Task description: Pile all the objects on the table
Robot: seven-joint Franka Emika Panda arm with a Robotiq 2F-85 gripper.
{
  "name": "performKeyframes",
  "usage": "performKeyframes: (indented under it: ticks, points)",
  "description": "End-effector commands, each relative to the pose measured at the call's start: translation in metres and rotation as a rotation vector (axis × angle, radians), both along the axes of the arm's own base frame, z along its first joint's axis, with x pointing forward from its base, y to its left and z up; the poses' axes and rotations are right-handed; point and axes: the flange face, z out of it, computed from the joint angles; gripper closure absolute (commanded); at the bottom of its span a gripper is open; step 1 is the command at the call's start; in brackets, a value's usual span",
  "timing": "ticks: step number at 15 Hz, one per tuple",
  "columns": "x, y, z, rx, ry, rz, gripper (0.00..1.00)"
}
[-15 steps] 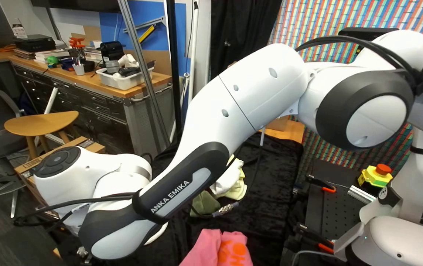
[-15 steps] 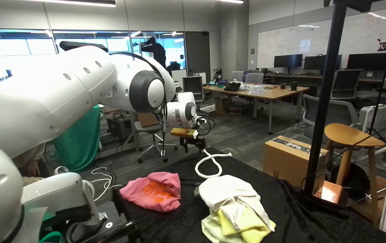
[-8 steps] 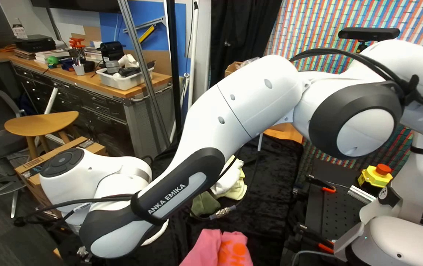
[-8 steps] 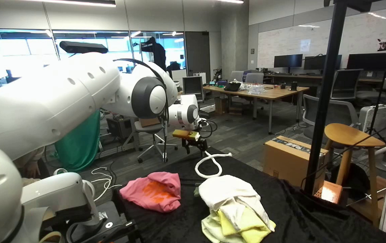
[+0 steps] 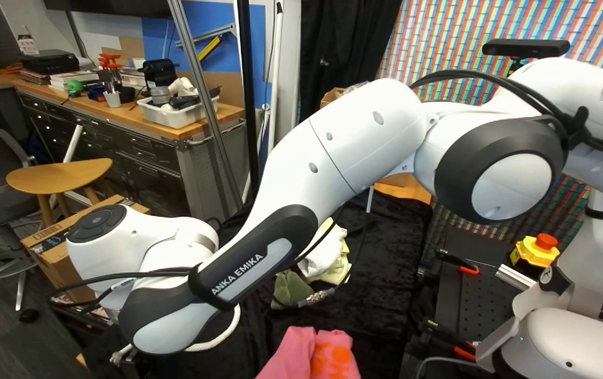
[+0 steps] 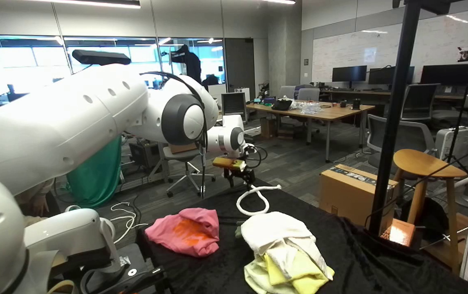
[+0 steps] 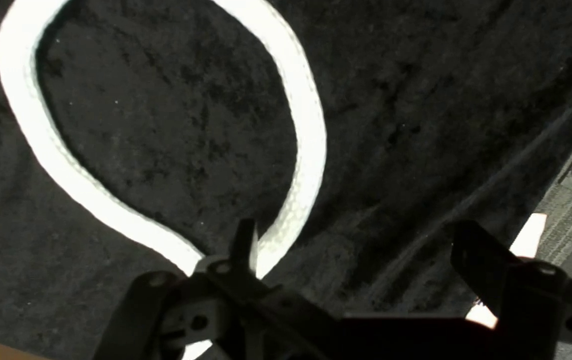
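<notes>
In an exterior view, pink cloth (image 6: 184,234) is lying left on the black table (image 6: 230,255). Next, gripper (image 6: 241,183) is hanging near a looped white rope (image 6: 252,212), jaws standing wide apart, holding nothing; farther right, white cloth (image 6: 272,228) is overlapping yellow cloth (image 6: 305,267).

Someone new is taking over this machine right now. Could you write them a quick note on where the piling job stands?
Gripper: open, holding nothing, at the looped white rope; whether it touches is unclear.
Where things are: on the black-covered table, the white cloth lies partly over the yellow-green cloth, with a dark green cloth at their edge. The pink cloth lies apart.
Done: white and yellow-green are heaped together.
Left: adding the pink cloth and, probably, the white rope.
</notes>
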Motion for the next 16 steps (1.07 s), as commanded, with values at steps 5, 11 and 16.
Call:
performKeyframes:
  ticks: [5, 11, 16]
  points:
    - [0.008, -0.003, -0.006, 0.012, 0.019, -0.017, 0.00]
    - [0.009, -0.007, -0.008, 0.009, 0.033, -0.024, 0.42]
    - [0.013, -0.010, -0.003, 0.014, 0.036, -0.031, 0.80]
